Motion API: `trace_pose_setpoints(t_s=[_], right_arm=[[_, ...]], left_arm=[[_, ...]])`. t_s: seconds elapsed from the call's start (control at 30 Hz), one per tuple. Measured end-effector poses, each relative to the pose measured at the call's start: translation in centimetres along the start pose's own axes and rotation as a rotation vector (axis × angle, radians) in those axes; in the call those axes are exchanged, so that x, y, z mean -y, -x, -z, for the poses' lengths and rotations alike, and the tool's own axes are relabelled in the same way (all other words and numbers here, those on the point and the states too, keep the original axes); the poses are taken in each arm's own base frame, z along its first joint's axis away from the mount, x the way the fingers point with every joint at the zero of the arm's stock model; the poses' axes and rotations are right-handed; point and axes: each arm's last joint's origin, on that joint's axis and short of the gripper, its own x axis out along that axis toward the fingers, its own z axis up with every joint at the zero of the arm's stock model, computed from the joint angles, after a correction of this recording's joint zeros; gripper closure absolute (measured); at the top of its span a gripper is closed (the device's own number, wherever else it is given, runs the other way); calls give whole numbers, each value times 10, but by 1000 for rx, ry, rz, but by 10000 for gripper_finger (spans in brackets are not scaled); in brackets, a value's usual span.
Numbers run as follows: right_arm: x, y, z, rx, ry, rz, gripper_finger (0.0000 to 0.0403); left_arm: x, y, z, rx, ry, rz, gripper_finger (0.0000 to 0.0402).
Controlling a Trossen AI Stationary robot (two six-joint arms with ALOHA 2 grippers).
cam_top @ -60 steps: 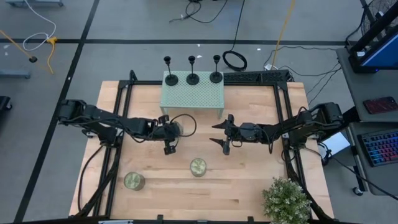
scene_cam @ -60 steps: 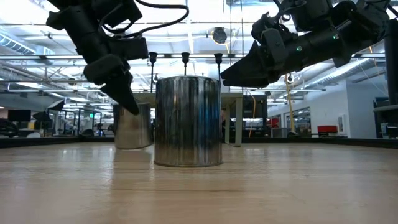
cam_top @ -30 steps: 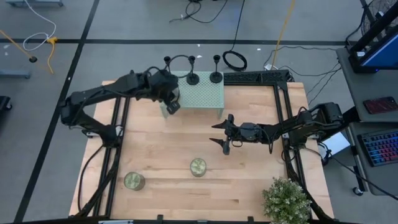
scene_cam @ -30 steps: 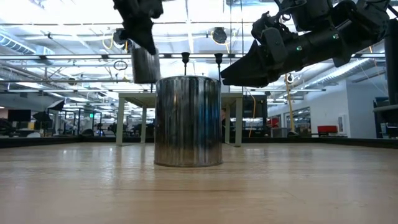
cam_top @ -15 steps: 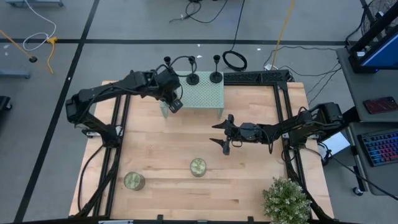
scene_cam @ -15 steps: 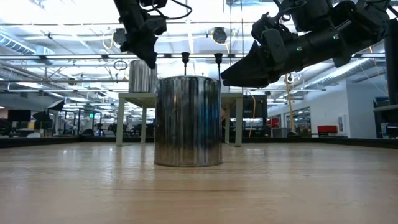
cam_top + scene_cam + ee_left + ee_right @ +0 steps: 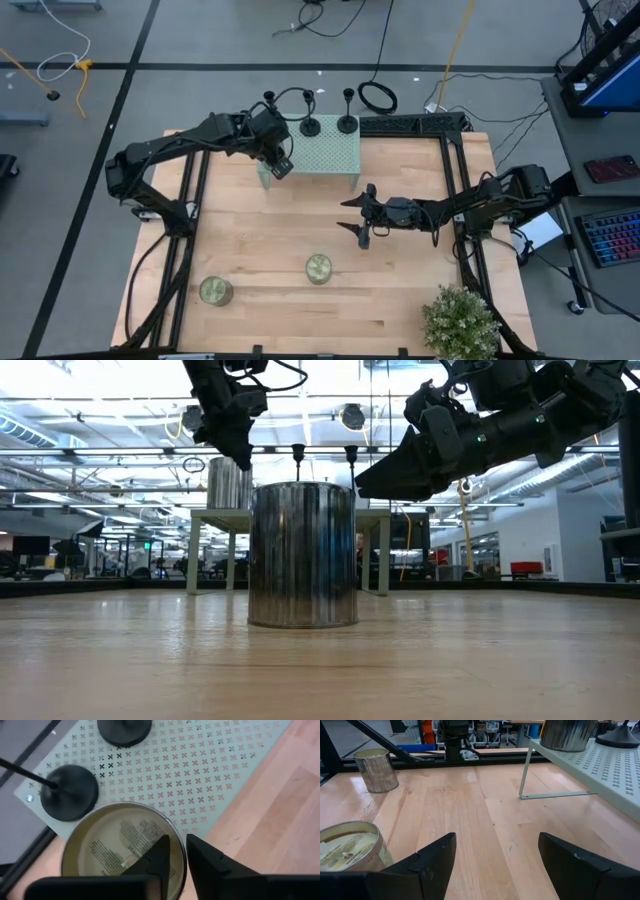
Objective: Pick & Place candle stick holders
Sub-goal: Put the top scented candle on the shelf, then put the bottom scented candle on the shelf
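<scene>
Three black candle stick holders stand on a pale green perforated shelf (image 7: 325, 155) at the table's far side. Two show whole (image 7: 310, 125) (image 7: 347, 122). The left one (image 7: 268, 98) is partly behind my left arm, and its disc base (image 7: 70, 792) shows in the left wrist view. My left gripper (image 7: 281, 165) is over the shelf's near left corner, letting go of a silver candle tin (image 7: 228, 482) next to that holder. My right gripper (image 7: 357, 215) hangs open and empty above the table's middle. My left gripper is opening at the candle tin's rim (image 7: 181, 870). One finger (image 7: 159, 857) is inside the tin and one (image 7: 202, 857) outside. The fingers come from above, slanting down. The tin stands upright, with its bottom at the level of the shelf top.
Two more candle tins stand on the table near its front, one in the middle (image 7: 318, 267) and one to the left (image 7: 215, 291). A potted plant (image 7: 460, 322) is at the near right corner. Black frame rails run along the table's sides.
My left gripper has come up with the candle tin over the shelf's near left corner, so that the tin now stands at shelf-top height. It is moving slowly and opening. My right arm has not moved.
</scene>
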Motion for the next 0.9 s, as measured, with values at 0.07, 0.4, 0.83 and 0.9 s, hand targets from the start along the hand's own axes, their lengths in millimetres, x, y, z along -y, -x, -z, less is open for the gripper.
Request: trace_pose_setpoints(t_s=[0.07, 0.4, 0.83, 0.9], right_arm=[[0, 0, 0, 0, 0, 0, 129], [0, 0, 0, 0, 0, 0, 129], [0, 0, 0, -3, 1, 0, 129], [0, 0, 1, -7, 1, 0, 129]], left_arm=[[0, 0, -2, 20, -21, -23, 318], [-2, 11, -4, 96, -51, -43, 298], [33, 68, 34, 45, -108, 210, 298], [46, 71, 49, -41, -130, 219, 298]])
